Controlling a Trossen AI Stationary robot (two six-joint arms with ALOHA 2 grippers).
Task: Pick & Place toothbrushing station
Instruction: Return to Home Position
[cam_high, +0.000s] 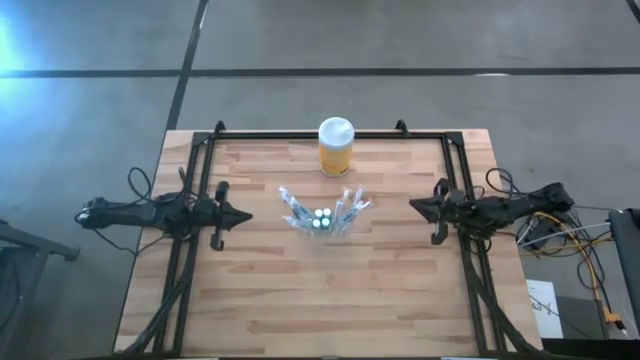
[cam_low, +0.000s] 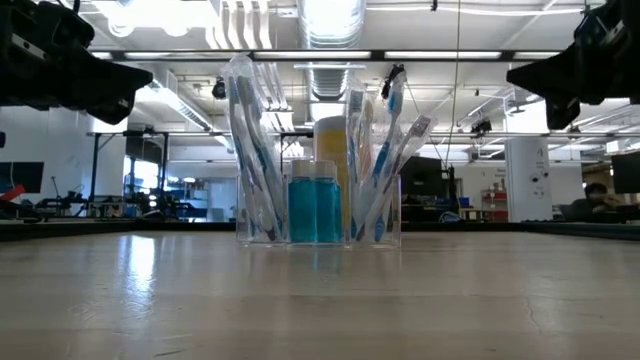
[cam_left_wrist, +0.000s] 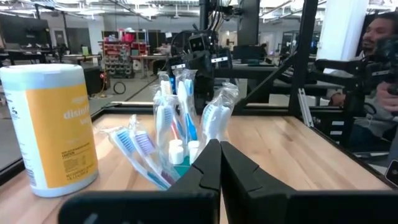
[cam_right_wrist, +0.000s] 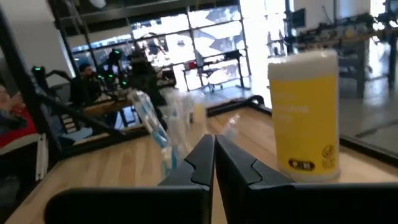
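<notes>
The clear toothbrushing station (cam_high: 322, 213) stands on its base at the middle of the wooden table (cam_high: 260, 290). It holds several blue-and-white toothbrushes fanned out to both sides and small white-capped blue tubes (cam_low: 314, 205) in the middle; it also shows in the left wrist view (cam_left_wrist: 180, 134) and the right wrist view (cam_right_wrist: 163, 127). My left gripper (cam_high: 246, 214) hovers shut to the left of it. My right gripper (cam_high: 414, 206) hovers shut to the right of it. Both are empty and point at the station.
A yellow jar with a white lid (cam_high: 335, 147) stands upright just behind the station near the table's far edge. Black frame rails (cam_high: 190, 190) run along the left, right and far sides. People show in the room beyond (cam_left_wrist: 379, 37).
</notes>
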